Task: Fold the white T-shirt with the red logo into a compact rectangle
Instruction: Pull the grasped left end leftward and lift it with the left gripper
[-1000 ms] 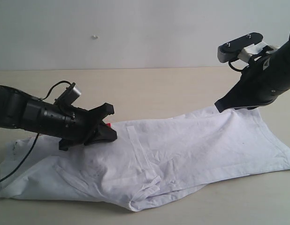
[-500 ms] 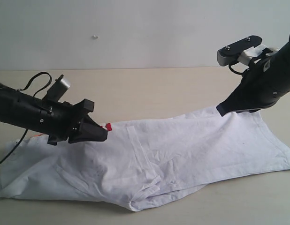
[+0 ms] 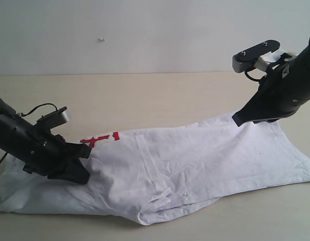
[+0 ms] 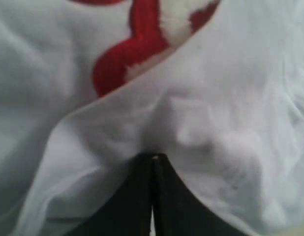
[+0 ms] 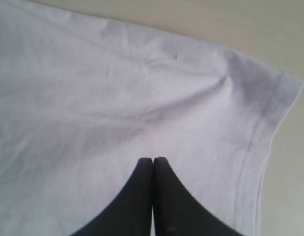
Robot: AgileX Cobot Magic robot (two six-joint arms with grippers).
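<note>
The shirt [image 3: 205,155] lies rumpled on the bench [image 3: 145,95], logo [image 3: 101,139] half covered; the left claw [image 3: 85,176], closed empty against puckered cloth, should grip it and pull low and slow while the right claw [image 3: 238,119], closed empty, hovers above the shirt.

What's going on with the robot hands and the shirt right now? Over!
Left gripper shut, tip in the shirt. Right gripper shut at its far edge. Shirt rumpled, logo partly showing. Nothing in the way.
</note>
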